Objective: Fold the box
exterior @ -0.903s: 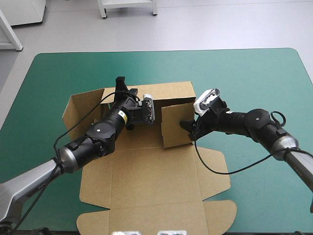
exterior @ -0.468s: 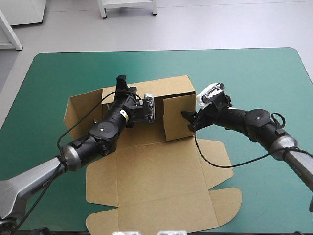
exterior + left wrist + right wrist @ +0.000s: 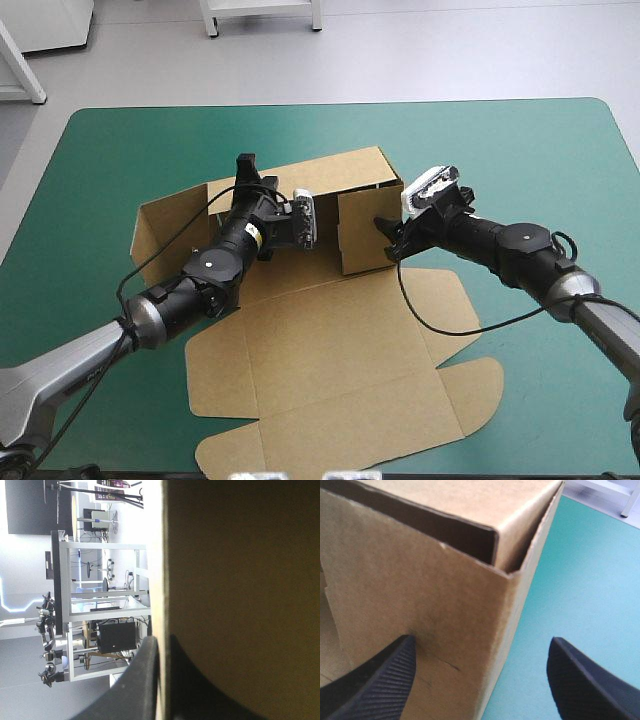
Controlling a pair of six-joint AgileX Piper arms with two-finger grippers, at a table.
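The brown box [image 3: 330,350] lies half raised on the teal-green cover, its lid panel flat toward the near edge. The back wall [image 3: 340,175] and a left wall [image 3: 165,225] stand up. My left gripper [image 3: 245,165] is shut on the back wall's top edge; in the left wrist view the board [image 3: 240,580] runs between the fingers of the left gripper [image 3: 162,640]. My right gripper [image 3: 385,238] is open at the raised right wall [image 3: 362,232]. In the right wrist view that wall's corner [image 3: 420,580] sits between the spread fingers of the right gripper [image 3: 481,641], one fingertip [image 3: 395,665] against the board.
The lid's tabbed front flap [image 3: 330,455] reaches close to the table's near edge. Bare teal-green cover [image 3: 540,160] lies to the right of the box and beyond it, and a narrower strip on the left [image 3: 90,180].
The whole sheet has turned, its flat lid end swinging to the right. The right wall has moved with my right gripper toward the back wall and stands squarer. The left gripper keeps its hold.
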